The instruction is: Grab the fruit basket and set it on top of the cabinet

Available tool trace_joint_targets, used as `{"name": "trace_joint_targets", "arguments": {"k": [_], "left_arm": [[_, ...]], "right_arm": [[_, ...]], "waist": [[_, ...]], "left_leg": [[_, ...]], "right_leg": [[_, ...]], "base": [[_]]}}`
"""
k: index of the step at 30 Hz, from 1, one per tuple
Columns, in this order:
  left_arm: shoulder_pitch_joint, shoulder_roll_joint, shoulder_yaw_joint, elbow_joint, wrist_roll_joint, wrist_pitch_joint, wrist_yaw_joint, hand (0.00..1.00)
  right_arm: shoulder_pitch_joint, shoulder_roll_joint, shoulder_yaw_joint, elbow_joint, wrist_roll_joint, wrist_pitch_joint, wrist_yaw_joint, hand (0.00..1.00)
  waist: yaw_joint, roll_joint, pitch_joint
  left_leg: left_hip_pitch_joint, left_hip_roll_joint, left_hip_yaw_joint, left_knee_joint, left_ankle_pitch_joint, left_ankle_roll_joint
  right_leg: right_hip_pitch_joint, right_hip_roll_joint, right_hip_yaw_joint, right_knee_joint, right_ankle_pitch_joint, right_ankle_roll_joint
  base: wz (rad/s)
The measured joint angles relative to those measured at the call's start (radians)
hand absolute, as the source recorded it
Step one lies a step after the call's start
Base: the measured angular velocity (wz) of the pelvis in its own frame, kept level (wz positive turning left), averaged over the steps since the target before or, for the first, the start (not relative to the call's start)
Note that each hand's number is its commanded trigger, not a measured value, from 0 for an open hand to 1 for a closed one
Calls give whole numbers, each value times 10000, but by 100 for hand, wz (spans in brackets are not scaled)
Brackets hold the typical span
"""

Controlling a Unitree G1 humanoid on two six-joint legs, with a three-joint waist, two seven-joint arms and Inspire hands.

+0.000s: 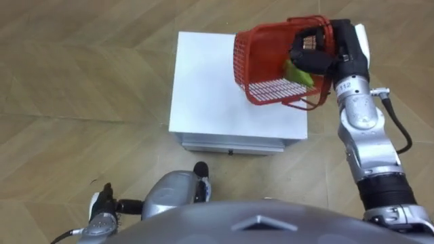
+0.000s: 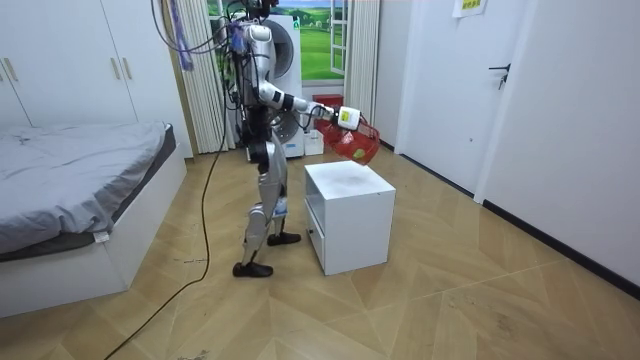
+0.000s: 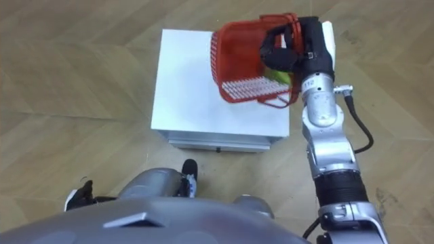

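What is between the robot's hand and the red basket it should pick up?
Nothing visible. The right hand is curled round the red basket at its edge, holding it tilted in the air above the white cabinet.

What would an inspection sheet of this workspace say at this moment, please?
Surface: white cabinet, top bare.
Job's things: red basket lifted off the cabinet and tilted, with a yellow-green fruit inside.
Clutter: nothing seen.
Hands: right hand curled on the basket; left hand hangs low at the robot's side.
Cables: nothing seen beyond the robot's own.
Surroundings: wood floor, bed, wardrobe, door.
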Motion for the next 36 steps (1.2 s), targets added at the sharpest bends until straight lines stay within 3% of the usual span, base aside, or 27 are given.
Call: {"name": "trace_joint_targets", "arguments": {"k": [1, 3, 7, 9, 11, 12, 13, 14, 16, 19, 21, 22, 23, 25, 33, 36], "left_arm": [[-93, 4, 0, 33, 19, 0, -13, 0], [-203, 4, -1, 156, 6, -1, -66, 0], [-254, 3, 0, 244, 7, 113, -282, 0], [-296, 5, 1, 234, -1, 145, -310, 0], [-323, 35, -1, 217, -5, 143, -304, 0], [-296, 61, -14, 226, -5, 144, -299, 0], [-307, 137, -108, 195, -7, 137, -279, 0], [-401, 180, -164, 178, 3, 130, -268, 0], [-460, 184, -340, 171, 10, 131, -179, 0], [-496, 219, -530, 101, -17, 125, -178, 0], [-518, 212, -567, 105, -19, 109, -144, 0], [-527, 171, -625, 95, 3, 109, -121, 0], [-557, 115, -628, 84, 11, 105, -105, 0], [-514, 90, -639, 99, 7, 109, -72, 0], [-466, 60, -630, 108, 43, 280, 54, 0], [-461, 68, -604, 109, 18, 378, 34, 0]], "right_arm": [[-4, -1, 53, 5, -34, 1, 2, 100], [-7, -2, 65, 12, -188, 12, 1, 100], [6, -6, 46, 121, -183, 25, -16, 100], [29, 14, 93, 248, -195, 42, 9, 100], [67, 27, 187, 376, -137, 157, 124, 100], [66, 33, 194, 462, -172, 158, 175, 100], [67, 32, 203, 637, -215, 170, 239, 100], [53, 33, 201, 736, -148, 185, 337, 100], [17, 35, 204, 811, -109, 226, 449, 100], [102, 35, 312, 935, -103, 272, 598, 100], [100, 33, 420, 935, -118, 300, 741, 100], [106, 22, 469, 1000, -126, 285, 783, 100], [98, -2, 472, 1085, -84, 285, 838, 100], [82, -17, 581, 1176, 123, 279, 887, 100], [99, 31, 649, 1766, 45, 273, 1153, 100], [141, 77, 689, 1885, -50, 243, 1168, 100]], "waist": [[16, 37, 43], [20, 56, 51], [-27, 43, 53], [-57, 45, 59], [-88, 129, 95], [-81, 160, 114], [-50, 212, 119], [-40, 234, 106], [23, 289, 90], [16, 406, 62], [142, 403, 53], [153, 453, 10], [216, 466, -16], [249, 583, -26], [222, 570, -50], [186, 590, -57]], "left_leg": [[-2, -6, 12, 154, -147, 48], [9, -111, 60, 298, -374, 144], [209, -389, 30, 648, -889, 494], [316, -549, -54, 832, -1099, 660], [663, -668, -279, 903, -1275, 838], [780, -684, -367, 892, -1314, 883], [897, -680, -464, 852, -1396, 943], [988, -660, -517, 767, -1429, 986], [1071, -645, -585, 653, -1449, 1035], [1246, -604, -826, 479, -1437, 1072], [1345, -586, -757, 360, -1438, 1069], [1402, -587, -803, 293, -1440, 1066], [1532, -586, -796, 139, -1442, 1055], [1766, -502, -849, -62, -1407, 990], [2264, -373, -685, -661, -1394, 902], [2289, -292, -453, -679, -1441, 666]], "right_leg": [[-72, -56, -22, 321, -15, 26], [-212, -192, -22, 848, -63, 109], [-795, -795, 52, 2888, -98, 253], [-1282, -1052, 267, 4218, 231, 203], [-1744, -1194, 511, 5571, 1239, -50], [-1879, -1203, 586, 5846, 1464, -61], [-2195, -1162, 827, 6308, 1597, 1], [-2576, -1096, 892, 6545, 1448, 64], [-3093, -966, 854, 6146, 1065, 99], [-3318, -456, 836, 3771, 776, 132], [-3178, -99, 984, 2099, 845, 75], [-2860, 120, 1066, 1340, 1147, -62], [-2480, 265, 1053, 695, 1401, 85], [-2044, 347, 979, 203, 1524, 57], [-1393, 480, 687, -603, 1594, 69], [-1150, 620, 700, -1037, 1739, 64]], "base": [[-4], [-2], [6], [20], [23], [20], [16], [11], [10], [16], [0], [0], [0], [8], [6], [2]]}}
